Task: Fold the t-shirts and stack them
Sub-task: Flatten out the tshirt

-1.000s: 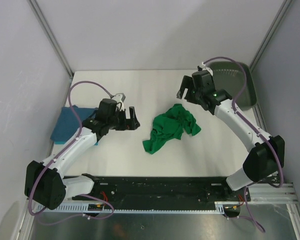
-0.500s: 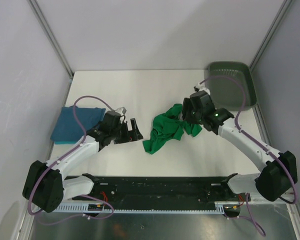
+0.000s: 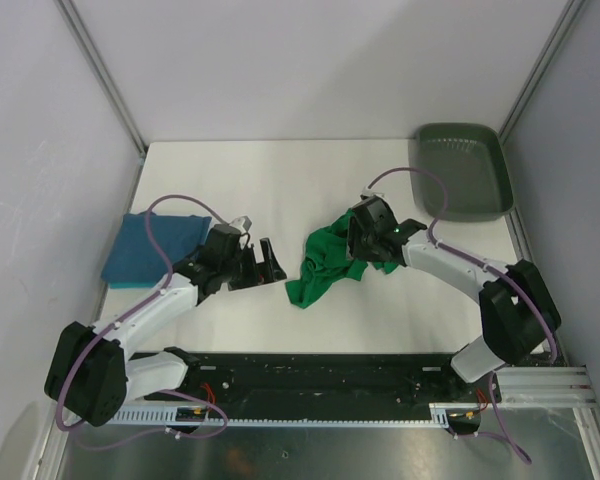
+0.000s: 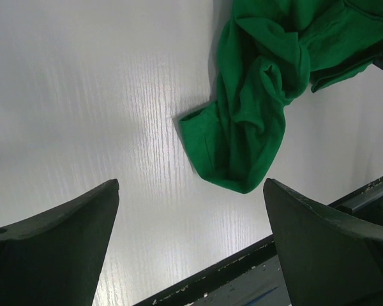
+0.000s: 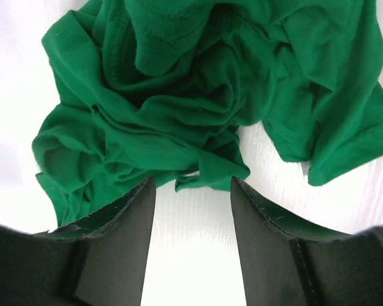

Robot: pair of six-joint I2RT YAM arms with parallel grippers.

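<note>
Left gripper (image 3: 271,262), right gripper (image 5: 191,183) agape; green t-shirt (image 3: 325,266), blue t-shirt, teal t-shirt (image 3: 145,250): three.

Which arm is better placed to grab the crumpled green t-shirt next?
Right. The right end effector hangs open directly over the green t-shirt, fabric at its fingertips. The left end effector, also open, sits beside the shirt over bare table.
</note>
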